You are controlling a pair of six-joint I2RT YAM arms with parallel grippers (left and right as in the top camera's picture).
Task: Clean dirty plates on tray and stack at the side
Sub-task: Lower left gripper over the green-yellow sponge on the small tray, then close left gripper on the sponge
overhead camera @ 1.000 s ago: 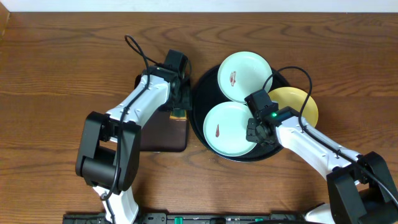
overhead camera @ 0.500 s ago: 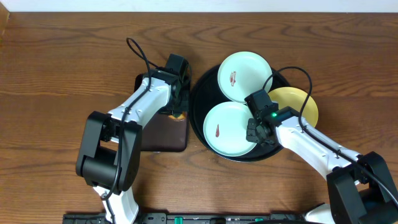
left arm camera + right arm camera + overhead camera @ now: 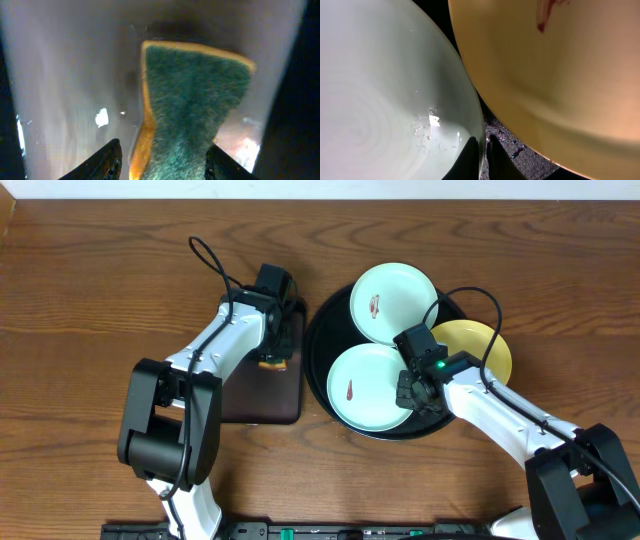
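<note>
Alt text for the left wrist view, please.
A green-and-yellow sponge lies in the middle of the frame, its lower end between the left tool's two dark fingers. Behind it lies a glossy, blurred surface.

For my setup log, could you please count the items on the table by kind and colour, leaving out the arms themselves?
Mint-blue plates: 2
Yellow plate: 1
Black round tray: 1
Brown rectangular tray: 1
Sponge: 1
Total: 6
</note>
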